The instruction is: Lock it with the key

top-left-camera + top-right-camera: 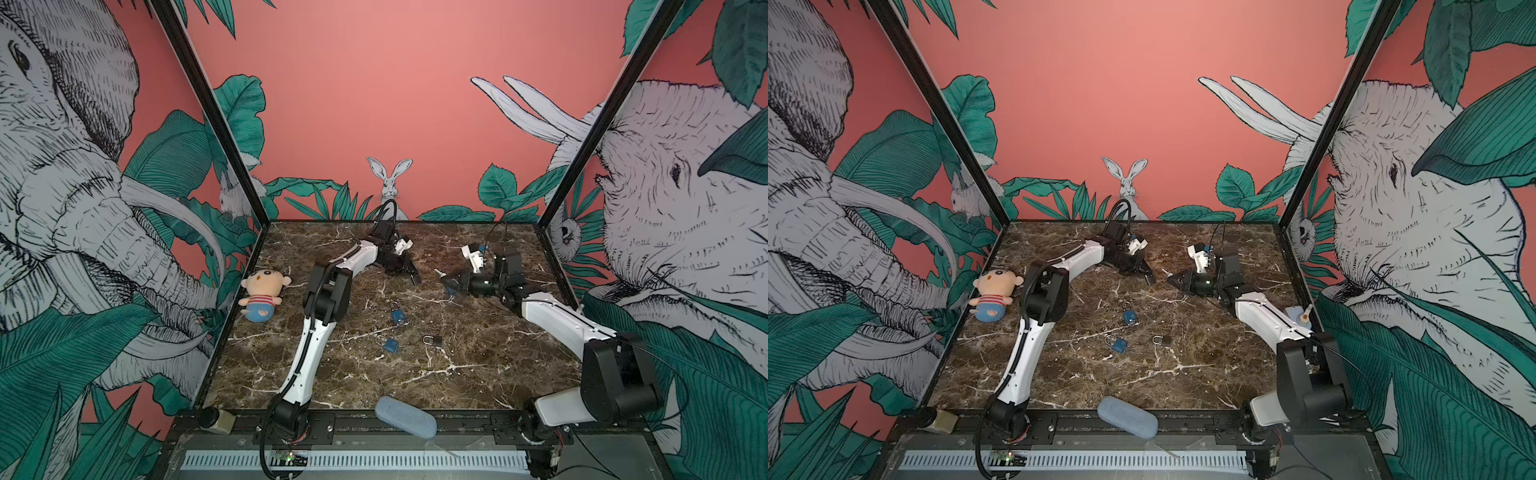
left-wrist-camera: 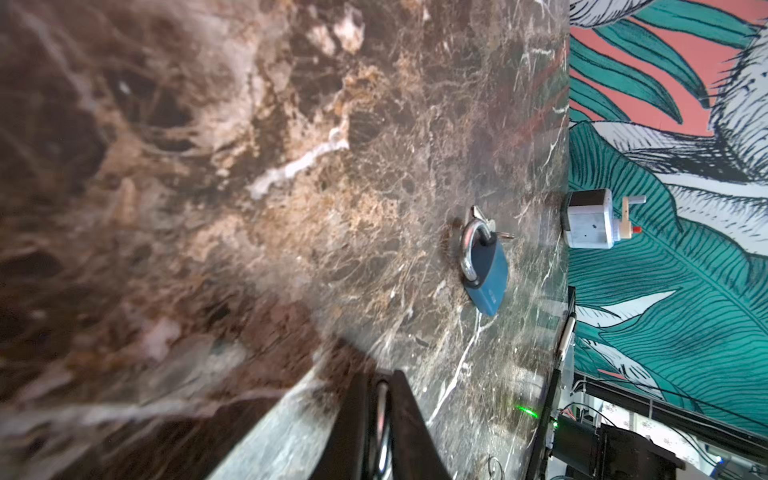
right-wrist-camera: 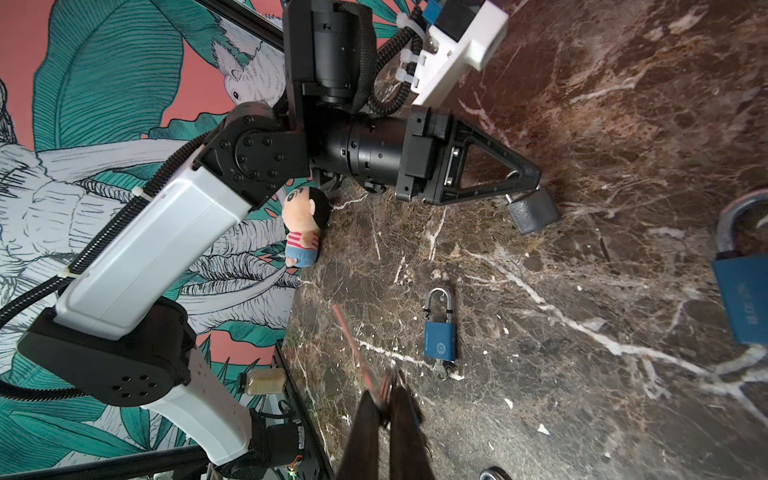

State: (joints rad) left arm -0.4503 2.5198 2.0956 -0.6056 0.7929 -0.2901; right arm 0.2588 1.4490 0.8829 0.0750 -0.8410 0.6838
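on the marble table (image 1: 478, 374) the plush doll (image 1: 262, 293) lies at the left edge. well to the right of the doll and a little farther back, the left gripper (image 1: 414, 277) angles down to the tabletop. the right wrist view shows a grey padlock (image 3: 534, 212) tilted at its fingertips, and the left wrist view shows the steel shackle (image 2: 382, 415) running between the two fingers, which stand only narrowly apart; whether they pinch it or merely flank it i cannot tell. right of the doll and nearer the front edge than it lie a blue padlock (image 1: 398, 314), a second blue padlock (image 1: 390, 344) and a small dark padlock (image 1: 433, 341), all loose on the marble and apart from one another. farthest right of the doll, about as far back as it, the right gripper (image 1: 445, 281) is clamped tight on a small silver key (image 1: 437, 273), whose end sticks out past the fingertips toward the doll's side, near the left gripper without touching it.
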